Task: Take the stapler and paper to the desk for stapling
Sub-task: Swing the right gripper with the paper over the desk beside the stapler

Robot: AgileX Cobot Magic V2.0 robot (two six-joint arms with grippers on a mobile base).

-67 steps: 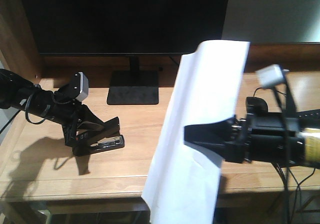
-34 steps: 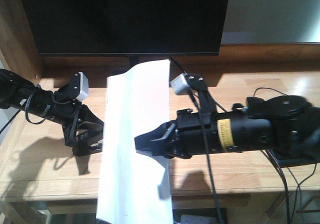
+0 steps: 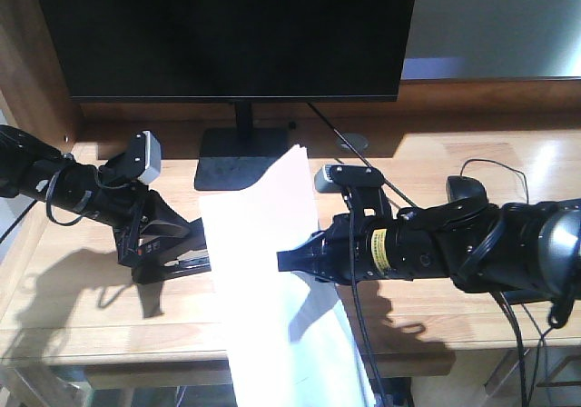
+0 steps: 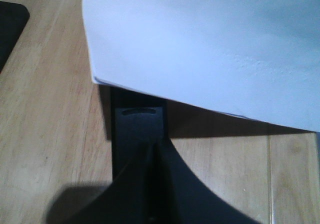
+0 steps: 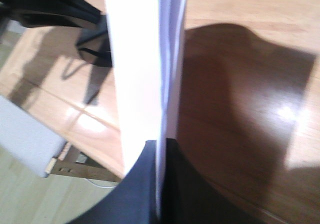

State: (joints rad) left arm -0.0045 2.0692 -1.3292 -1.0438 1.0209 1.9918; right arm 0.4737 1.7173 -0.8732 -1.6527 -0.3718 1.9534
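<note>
The black stapler (image 3: 184, 263) rests on the light-wood desk (image 3: 82, 307) at the left, with my left gripper (image 3: 178, 242) shut on it. In the left wrist view the stapler (image 4: 138, 125) runs forward from the closed gripper (image 4: 154, 151), its front end hidden under the paper (image 4: 210, 44). The white paper (image 3: 272, 271) hangs tilted over the desk's front edge, pinched by my right gripper (image 3: 289, 260). The right wrist view has the paper (image 5: 137, 64) edge-on, clamped in the shut gripper (image 5: 159, 149).
A black monitor (image 3: 227, 34) on a flat stand (image 3: 241, 164) fills the back. A black mouse (image 3: 465, 188) and cables lie at the right. A round grommet (image 3: 350, 141) sits behind the right arm. The desk's front edge (image 3: 127, 360) is near.
My right arm has swung left and lower with the paper, whose left edge now overlaps the stapler's front end. The left arm and stapler have not moved.
</note>
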